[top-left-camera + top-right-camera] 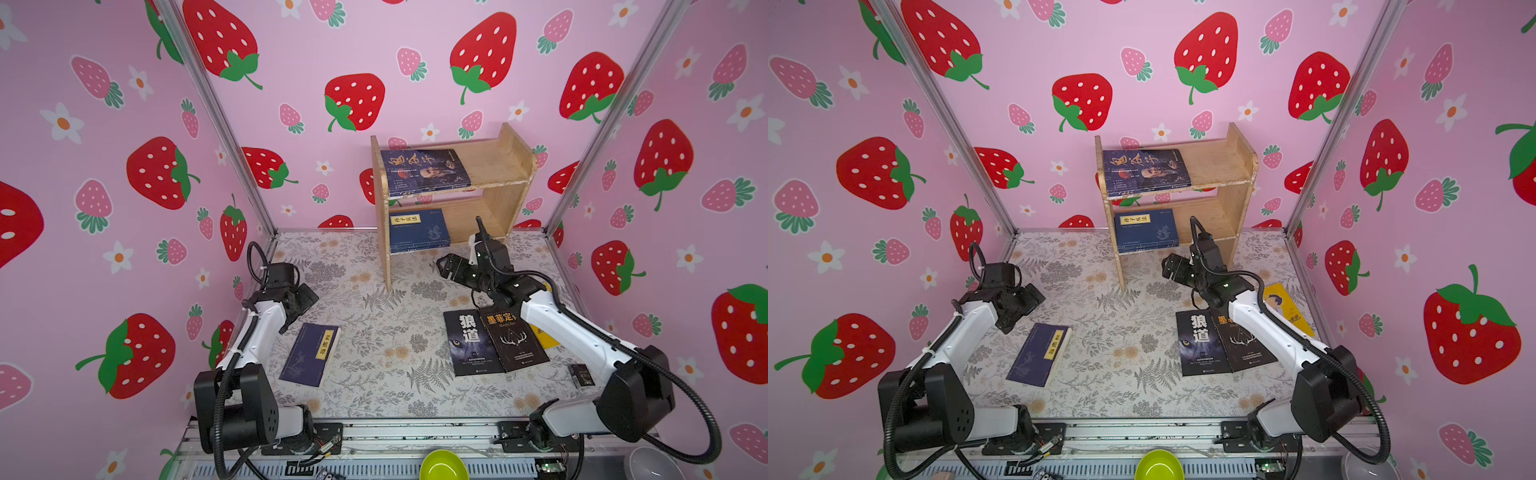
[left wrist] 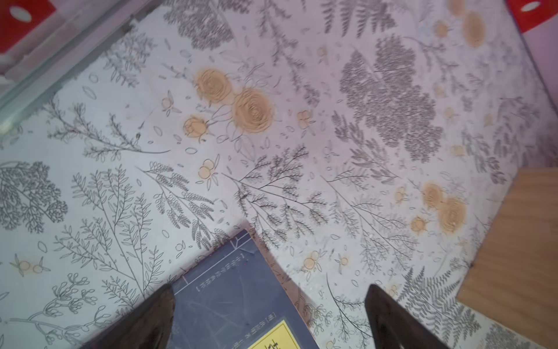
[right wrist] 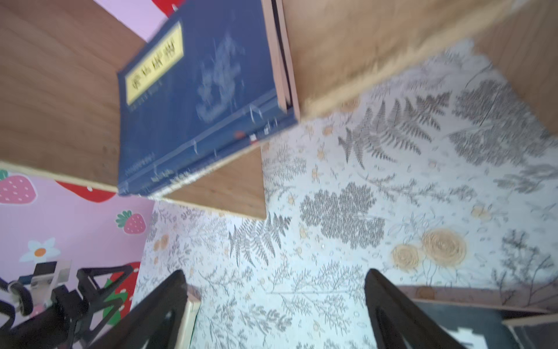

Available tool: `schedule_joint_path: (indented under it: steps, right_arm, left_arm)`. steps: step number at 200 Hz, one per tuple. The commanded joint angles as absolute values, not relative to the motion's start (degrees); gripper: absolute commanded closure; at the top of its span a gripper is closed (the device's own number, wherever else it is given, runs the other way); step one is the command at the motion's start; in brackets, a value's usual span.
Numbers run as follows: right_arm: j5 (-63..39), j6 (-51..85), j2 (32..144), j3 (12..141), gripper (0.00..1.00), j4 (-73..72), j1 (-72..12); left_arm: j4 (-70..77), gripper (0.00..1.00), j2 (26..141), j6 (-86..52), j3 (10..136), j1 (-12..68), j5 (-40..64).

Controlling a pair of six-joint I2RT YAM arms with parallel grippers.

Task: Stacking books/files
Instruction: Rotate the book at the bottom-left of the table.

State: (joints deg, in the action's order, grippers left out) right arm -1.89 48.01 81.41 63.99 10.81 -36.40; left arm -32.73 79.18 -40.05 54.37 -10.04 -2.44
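The left pincer (image 2: 270, 288) is hanging spread wide over one end of the navy book (image 1: 309, 353), which is lying flat on the table (image 1: 374, 324). It is gripping nothing, and no finger is brushing the cover. The right pincer (image 3: 276, 273) is gaping wide and empty too, pointing at the wooden shelf (image 1: 507, 166), near the navy stack (image 1: 417, 230) on its lower board. The blue portrait book (image 1: 424, 171) is lying on the top board, while two black books (image 1: 471, 343) and a yellow book (image 1: 1287, 309) are lying beneath the right arm (image 1: 573, 328)
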Motion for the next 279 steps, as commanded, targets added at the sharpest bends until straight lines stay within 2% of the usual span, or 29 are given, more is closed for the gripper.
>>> schedule_joint_path:
  steps: [1,28,72,129,154,196,214,250,279]
  right_arm:
    - [-2.6,50.7,81.0,61.7,0.06,9.4,-38.3]
    - [-3.4,52.2,80.4,59.1,0.06,6.6,-39.0]
    - [-3.2,51.9,79.9,57.9,0.06,7.2,-39.1]
    - [-3.4,51.5,80.3,57.5,0.06,7.6,-39.0]
    - [-4.1,51.2,80.9,57.6,0.05,7.3,-39.0]
    - [-6.5,51.1,82.4,57.4,0.05,7.6,-39.0]
    - [-8.1,50.7,83.3,57.3,0.06,8.3,-39.0]
    - [-14.0,46.9,85.5,56.9,0.07,9.4,-39.2]
    - [-15.6,42.9,87.1,56.9,0.07,11.1,-39.8]
  left_arm:
    - [-31.3,0.01,82.2,-44.4,53.5,-12.8,0.1]
    - [-29.4,0.01,83.2,-46.1,50.6,-14.3,-1.4]
    - [-23.9,0.01,85.8,-47.0,45.2,-19.8,3.7]
    - [-17.2,0.01,83.8,-54.1,36.1,-18.9,11.3]
    - [-15.4,0.01,81.9,-58.6,33.2,-13.5,14.0]
    - [-10.8,0.01,79.2,-73.2,33.3,6.2,11.9]
    - [-10.0,0.01,79.3,-76.4,35.7,11.3,9.6]
    - [-24.9,0.01,75.6,-67.2,44.2,11.9,0.9]
    - [-36.0,0.01,69.5,-61.4,45.0,10.2,-4.2]
